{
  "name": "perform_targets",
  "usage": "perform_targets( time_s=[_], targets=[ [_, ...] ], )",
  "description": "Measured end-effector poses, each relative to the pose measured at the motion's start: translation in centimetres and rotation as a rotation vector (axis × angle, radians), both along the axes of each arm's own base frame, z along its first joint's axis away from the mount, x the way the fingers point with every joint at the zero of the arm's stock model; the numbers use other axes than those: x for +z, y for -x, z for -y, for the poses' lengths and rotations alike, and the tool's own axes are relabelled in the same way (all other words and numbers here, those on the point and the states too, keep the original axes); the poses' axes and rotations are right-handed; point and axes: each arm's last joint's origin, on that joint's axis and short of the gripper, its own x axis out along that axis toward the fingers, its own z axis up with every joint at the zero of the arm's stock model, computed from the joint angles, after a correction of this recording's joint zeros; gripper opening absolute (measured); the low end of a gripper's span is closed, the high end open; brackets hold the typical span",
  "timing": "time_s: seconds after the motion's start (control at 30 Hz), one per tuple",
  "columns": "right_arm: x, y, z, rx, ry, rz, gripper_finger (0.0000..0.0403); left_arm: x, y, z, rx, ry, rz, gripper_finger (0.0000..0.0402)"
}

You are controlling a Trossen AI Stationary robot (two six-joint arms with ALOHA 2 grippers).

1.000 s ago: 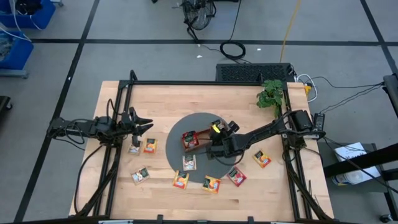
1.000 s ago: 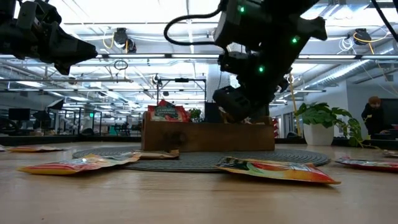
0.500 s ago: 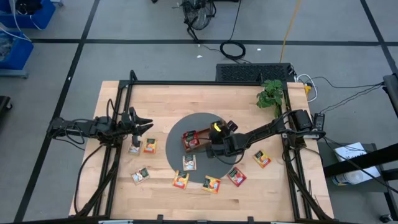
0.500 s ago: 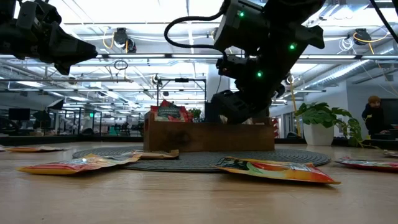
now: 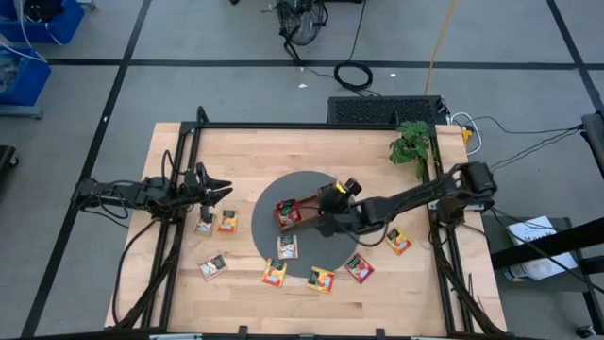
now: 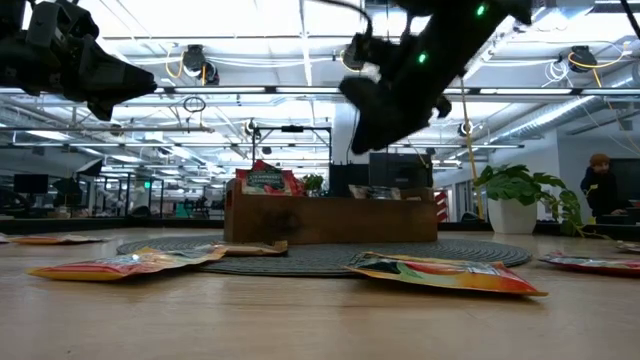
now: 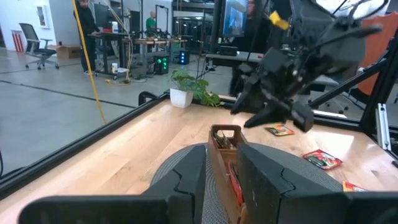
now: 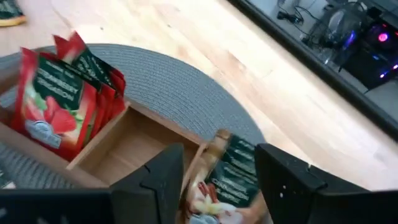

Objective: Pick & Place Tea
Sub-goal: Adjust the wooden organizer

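Red strawberry tea packets (image 8: 53, 99) stand upright, packed face to face in one end compartment of wooden tray (image 8: 134, 146); dark green labels, strawberry print.
Yellow-green packet (image 8: 227, 180) leans tilted in other end compartment; middle compartment bare.
Tray on grey round mat (image 5: 307, 227), centre of high view, long axis left-right.
Loose packets (image 5: 283, 247) lie flat below and left of mat.
Right gripper (image 5: 319, 219) above tray, jaws apart, holding nothing.
Left gripper (image 5: 222, 191) at table's left, jaws narrow, nothing held.
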Motion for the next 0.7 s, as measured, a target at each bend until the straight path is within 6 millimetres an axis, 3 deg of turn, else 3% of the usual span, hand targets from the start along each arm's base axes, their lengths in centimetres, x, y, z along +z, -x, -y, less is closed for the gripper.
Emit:
perform_targets(
  time_s=[0.17,0.27,0.4,0.6,0.7],
  targets=[
    [2.0,2.0,0.7,-0.008,0.015,-0.075,0.0172,0.0,0.0,0.0,0.000,0.000,0.000,0.0093],
    [2.1,3.5,2.0,-0.067,-0.048,-0.167,0.0124,0.0,0.0,0.0,0.000,0.000,0.000,0.0093],
    [0.7,4.4,3.9,-0.070,-0.084,-0.278,0.0019,0.0,0.0,0.0,0.000,0.000,0.000,0.0093],
    [-2.0,4.7,7.2,-0.020,-0.225,-0.278,0.0002,0.0,0.0,0.0,0.000,0.000,0.000,0.0093],
    [-3.1,5.0,7.9,-0.014,-0.268,-0.253,0.0001,0.0,0.0,0.0,0.000,0.000,0.000,0.0093]
  ],
)
